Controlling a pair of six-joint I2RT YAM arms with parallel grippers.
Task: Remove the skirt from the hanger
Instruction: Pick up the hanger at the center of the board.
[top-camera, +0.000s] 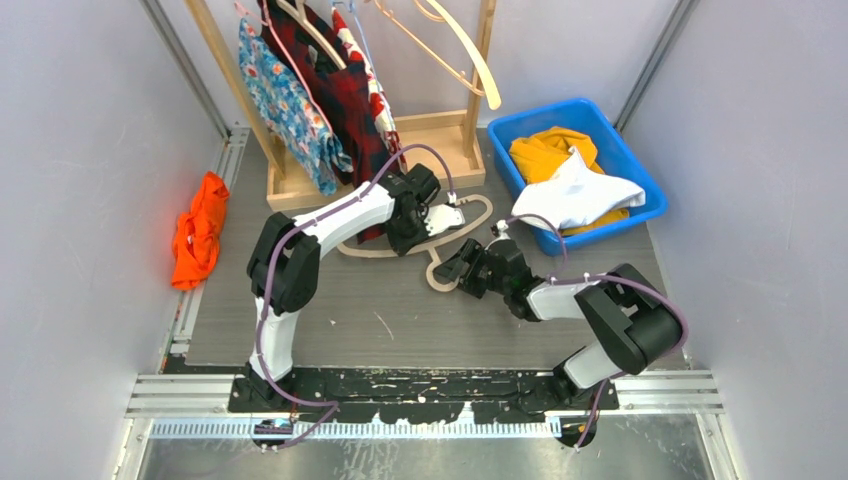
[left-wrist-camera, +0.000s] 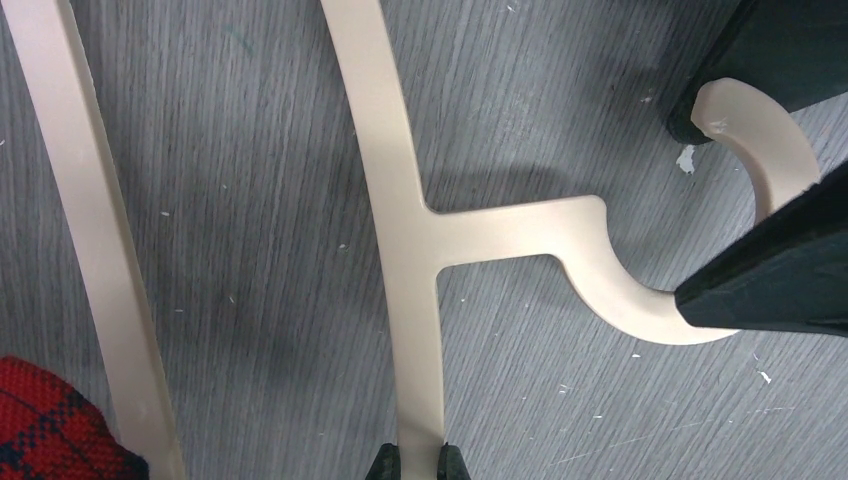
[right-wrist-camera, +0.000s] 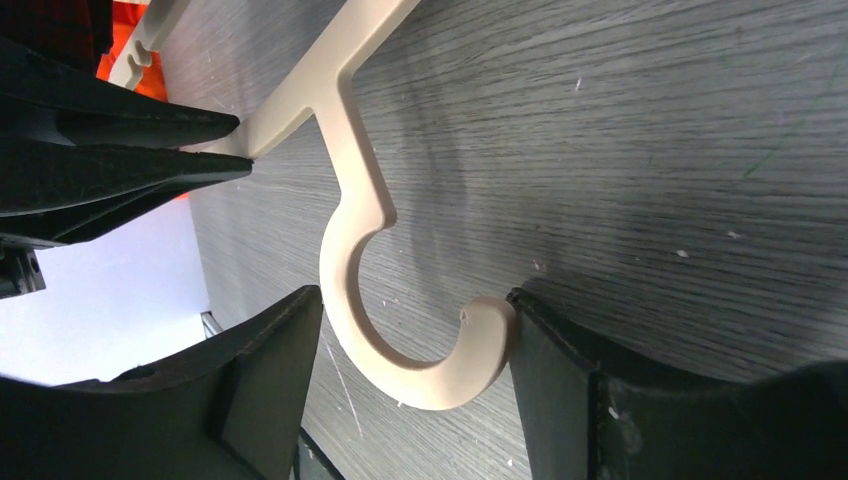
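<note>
Your table (top-camera: 400, 320) carries the hanger (left-wrist-camera: 410, 200) at your right gripper (right-wrist-camera: 410, 330), a bin (top-camera: 600, 235) beyond it, and a rack (top-camera: 440, 130) beyond your left gripper (left-wrist-camera: 415, 462).

Left fingers (left-wrist-camera: 385, 465) pinched tight together, right fingers (right-wrist-camera: 265, 375) spread wide apart

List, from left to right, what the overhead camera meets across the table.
orange cloth → floral garment → red plaid garment → left gripper → blue bin. The right gripper and the hanger are close to the left gripper, so they are left out.
</note>
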